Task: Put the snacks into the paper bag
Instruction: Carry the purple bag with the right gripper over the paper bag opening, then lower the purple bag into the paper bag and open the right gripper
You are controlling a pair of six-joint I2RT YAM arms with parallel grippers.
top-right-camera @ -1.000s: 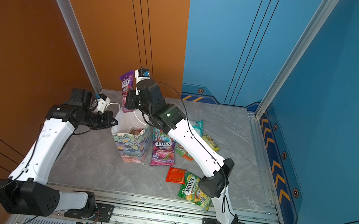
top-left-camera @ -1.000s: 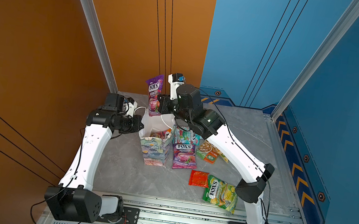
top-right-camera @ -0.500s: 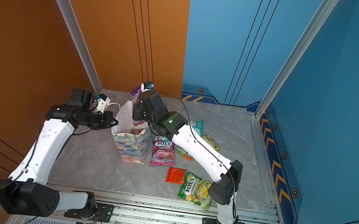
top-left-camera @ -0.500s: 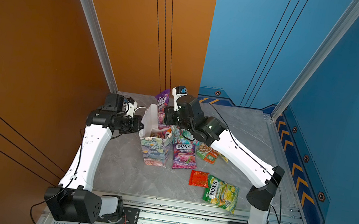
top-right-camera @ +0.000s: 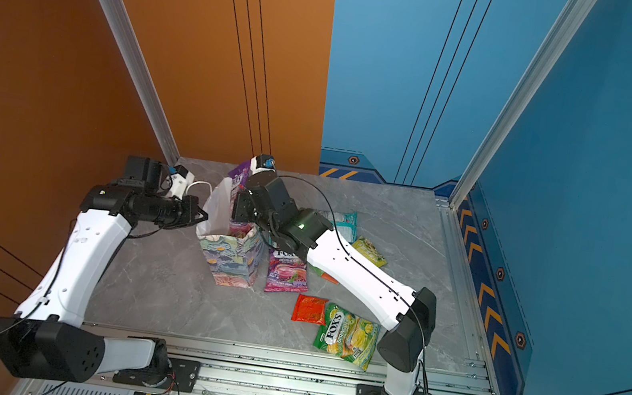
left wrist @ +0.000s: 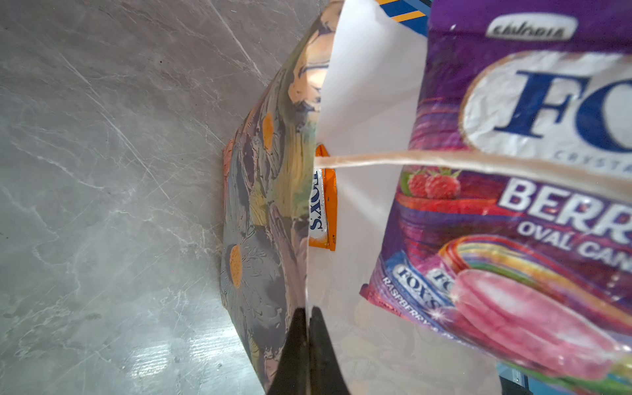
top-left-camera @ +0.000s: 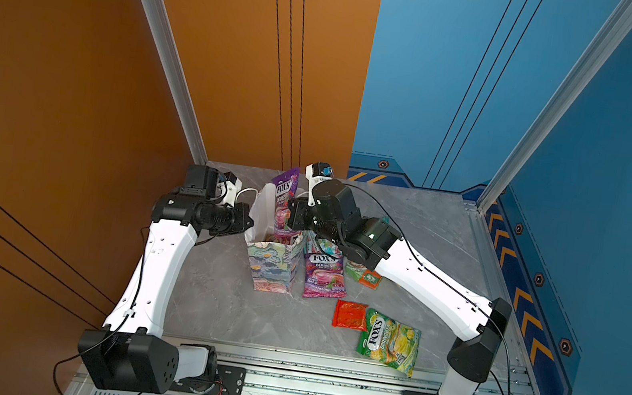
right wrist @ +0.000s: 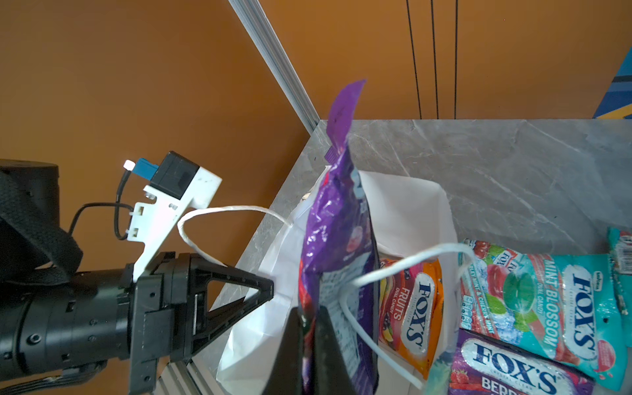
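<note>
A purple packet [right wrist: 337,239] (and cord handle [left wrist: 359,159]) crowds the paper bag [right wrist: 410,205] mouth.

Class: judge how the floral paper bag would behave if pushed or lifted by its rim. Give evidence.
The paper bag likely tips easily: it stands tall on a small base, with the left gripper pinching its rim. Its walls seem thin and floppy; the white side bows outward. The cord handle curls loosely, so probably limp.

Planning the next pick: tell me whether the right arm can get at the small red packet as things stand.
Probably not yet: the right gripper is shut on the purple packet at the paper bag mouth. Once freed, likely yes; the red packet lies flat in the open on that arm's side.
</note>
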